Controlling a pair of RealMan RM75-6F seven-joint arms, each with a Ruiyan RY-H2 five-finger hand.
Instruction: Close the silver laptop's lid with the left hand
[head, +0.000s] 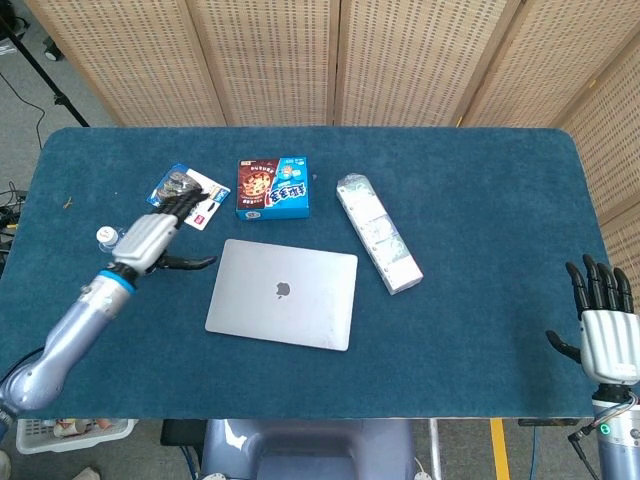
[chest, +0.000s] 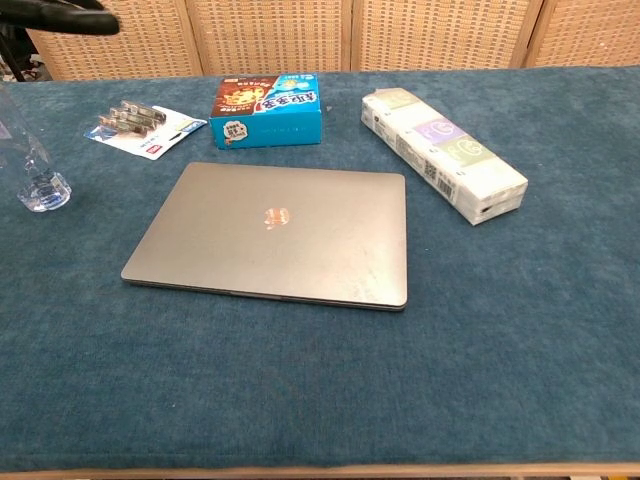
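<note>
The silver laptop (head: 284, 293) (chest: 275, 233) lies flat on the blue table with its lid shut, logo facing up. My left hand (head: 158, 238) is raised off it, to the laptop's left, fingers spread and holding nothing. In the chest view only dark fingertips (chest: 70, 14) of that hand show at the top left corner. My right hand (head: 600, 330) hangs at the table's right front edge, fingers apart and empty.
A blue cookie box (head: 272, 188) (chest: 270, 108) stands behind the laptop. A white tissue pack (head: 378, 231) (chest: 444, 153) lies to its right. A battery blister card (head: 190, 196) (chest: 142, 128) and a clear water bottle (head: 126, 250) (chest: 34, 170) sit at the left.
</note>
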